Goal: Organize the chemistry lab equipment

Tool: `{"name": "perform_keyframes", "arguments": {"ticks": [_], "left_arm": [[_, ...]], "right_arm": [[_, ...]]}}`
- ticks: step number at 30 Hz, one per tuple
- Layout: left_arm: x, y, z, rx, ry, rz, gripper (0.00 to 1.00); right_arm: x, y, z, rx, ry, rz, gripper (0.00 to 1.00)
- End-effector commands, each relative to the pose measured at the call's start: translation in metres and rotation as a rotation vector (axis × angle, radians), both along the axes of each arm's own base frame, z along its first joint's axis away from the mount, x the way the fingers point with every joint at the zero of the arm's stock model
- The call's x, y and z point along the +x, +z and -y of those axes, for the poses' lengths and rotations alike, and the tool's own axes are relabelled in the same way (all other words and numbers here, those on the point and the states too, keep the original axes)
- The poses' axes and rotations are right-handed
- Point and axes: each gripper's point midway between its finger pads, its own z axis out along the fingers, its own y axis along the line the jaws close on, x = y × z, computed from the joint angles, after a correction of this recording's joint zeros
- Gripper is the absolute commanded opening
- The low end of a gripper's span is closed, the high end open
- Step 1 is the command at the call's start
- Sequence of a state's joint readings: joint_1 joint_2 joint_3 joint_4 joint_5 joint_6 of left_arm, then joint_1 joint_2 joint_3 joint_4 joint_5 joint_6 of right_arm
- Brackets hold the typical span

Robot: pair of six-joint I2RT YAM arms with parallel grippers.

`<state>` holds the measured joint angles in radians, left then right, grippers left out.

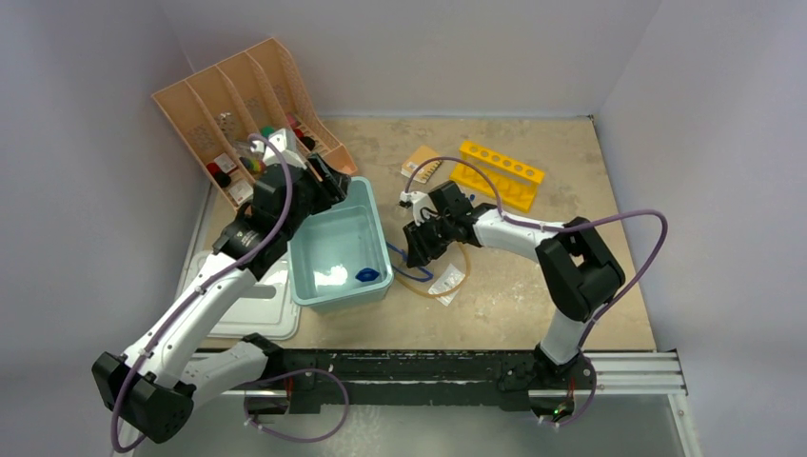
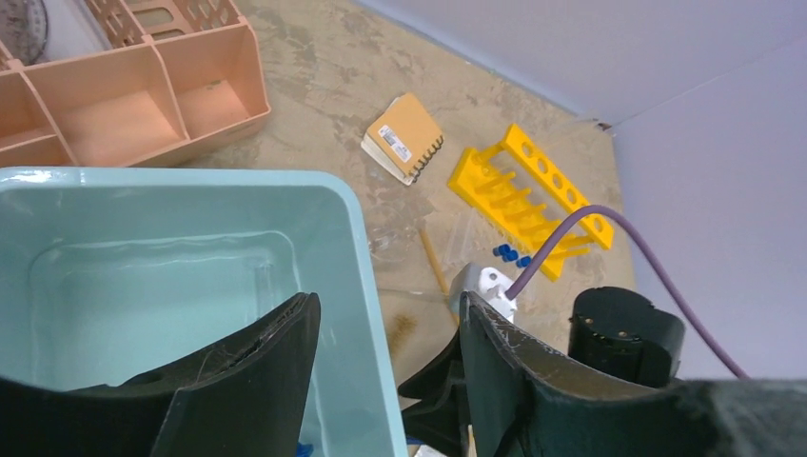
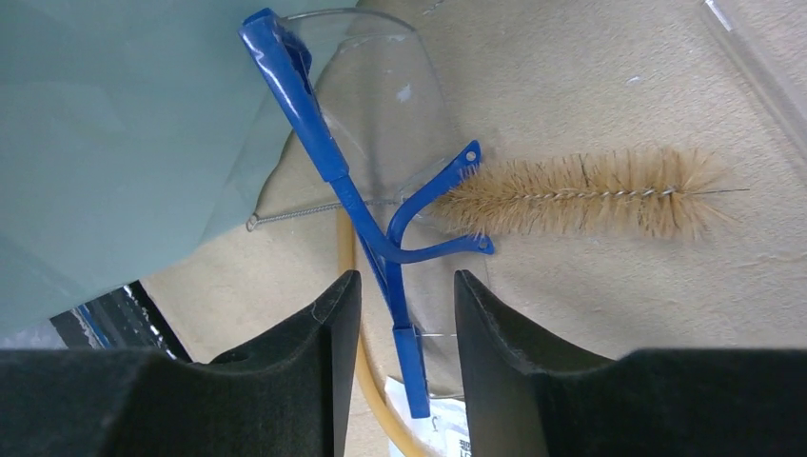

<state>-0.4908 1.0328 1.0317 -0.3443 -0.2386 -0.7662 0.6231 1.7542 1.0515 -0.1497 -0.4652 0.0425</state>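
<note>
My right gripper (image 3: 407, 286) hovering, jaws half-wide, straddling blue temple of goggles (image 3: 328, 162), not pinching yet. Goggles lying on table, tub (image 3: 114, 124) sitting at 10 o'clock of my fingers.

I am risking:
- thin temple slipping or folding under pinch
- brush (image 3: 580, 190) at 3 o'clock, bristles touching ear tips, getting dragged along
- amber tubing (image 3: 373, 395) beneath snagging

My left gripper (image 2: 385, 305) hanging part-open over tub rim, holding nothing.
</note>
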Motion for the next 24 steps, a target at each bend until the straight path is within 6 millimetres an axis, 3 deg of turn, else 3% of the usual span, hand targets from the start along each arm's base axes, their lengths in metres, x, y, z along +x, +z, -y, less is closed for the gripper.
{"name": "perform_keyframes", "arguments": {"ticks": [1,6,11,19,24], "left_arm": [[0.003,0.038,-0.001,-0.109,0.024,0.128,0.56],[0.006,0.036,0.001,-0.111,0.023,0.122,0.56],[0.009,0.028,0.003,-0.104,0.023,0.101,0.56],[0.013,0.025,0.006,-0.114,0.025,0.082,0.57],[0.015,0.028,0.010,-0.128,0.012,0.088,0.57]], "right_arm": [[-0.003,0.012,-0.009,0.043,0.056,0.012,0.43],[-0.004,0.018,-0.010,0.058,0.069,0.025,0.47],[-0.006,0.006,-0.008,0.000,0.104,0.038,0.43],[-0.013,0.003,-0.004,-0.068,0.123,0.090,0.20],[-0.020,0.022,0.003,-0.055,0.108,0.111,0.03]]}}
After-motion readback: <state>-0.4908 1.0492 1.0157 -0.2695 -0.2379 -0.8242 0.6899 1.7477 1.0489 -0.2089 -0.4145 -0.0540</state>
